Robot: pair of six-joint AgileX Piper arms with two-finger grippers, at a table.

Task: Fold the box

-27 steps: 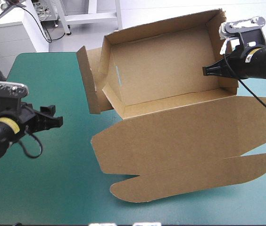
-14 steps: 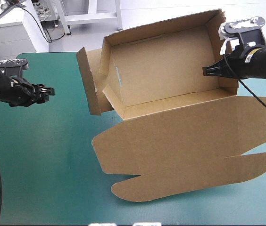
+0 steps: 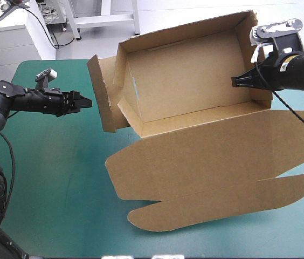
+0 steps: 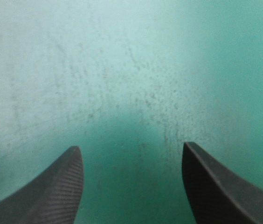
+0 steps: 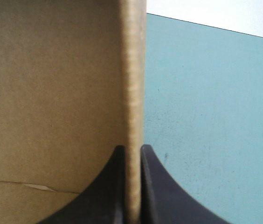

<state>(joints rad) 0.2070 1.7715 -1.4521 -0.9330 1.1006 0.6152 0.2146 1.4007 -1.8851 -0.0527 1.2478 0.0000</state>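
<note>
Left claw [image 3: 89, 101], spread apart, has swung toward the box [image 3: 195, 81] side flap [image 3: 101, 91]; right claw [image 3: 235, 81] clamps the wall [image 3: 246, 38]; push flap in squarely.

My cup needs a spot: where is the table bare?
Bare: the teal-green cover at near left, between the left gripper and the flat lid. Crowded: middle and right, where the box spreads and the right gripper clamps its wall.

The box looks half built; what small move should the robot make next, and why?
Probably bring the left jaws forward to the loose side flap that splays out from the box. The right jaws are shut on the opposite wall, steadying it, while the left jaws stand open over the teal-green cover, just short of that flap.
</note>
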